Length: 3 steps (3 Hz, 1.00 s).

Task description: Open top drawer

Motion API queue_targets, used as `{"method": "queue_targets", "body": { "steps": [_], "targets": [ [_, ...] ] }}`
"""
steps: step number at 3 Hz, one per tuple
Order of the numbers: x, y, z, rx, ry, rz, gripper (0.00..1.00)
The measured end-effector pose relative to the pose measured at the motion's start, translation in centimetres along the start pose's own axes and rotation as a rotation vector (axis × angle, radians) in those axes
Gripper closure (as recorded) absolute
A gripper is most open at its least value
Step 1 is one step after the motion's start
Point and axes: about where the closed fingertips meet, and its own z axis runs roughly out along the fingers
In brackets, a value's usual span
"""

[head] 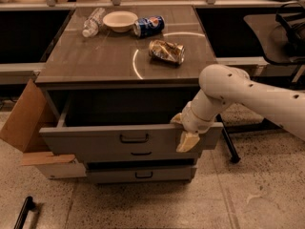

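Observation:
The top drawer (95,140) is the tallest grey front, with a small dark bar handle (134,139) at its centre. It stands pulled out from the cabinet, and its dark inside shows behind the front panel. Two shallower grey drawers (140,174) sit below it, pushed in further. My gripper (186,138) is at the right end of the top drawer's front, hanging over its upper edge, well to the right of the handle. The white arm (248,97) reaches in from the right.
On the cabinet top (95,61) lie a plastic bottle (92,22), a white bowl (120,20), a blue soda can (148,26) and a crumpled metal can (167,51). A cardboard box (26,120) leans at the cabinet's left. A chair base (228,147) stands at the right.

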Motion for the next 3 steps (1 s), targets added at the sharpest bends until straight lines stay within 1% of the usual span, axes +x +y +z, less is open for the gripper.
{"method": "queue_targets", "body": {
  "steps": [1,2,3],
  "targets": [
    [0.0,0.0,-0.1,0.000,0.000,0.000,0.73],
    [0.2,2.6,-0.6,0.035,0.000,0.043,0.96],
    [0.1,3.2,-0.8,0.045,-0.001,0.055,1.00]
  ]
}}
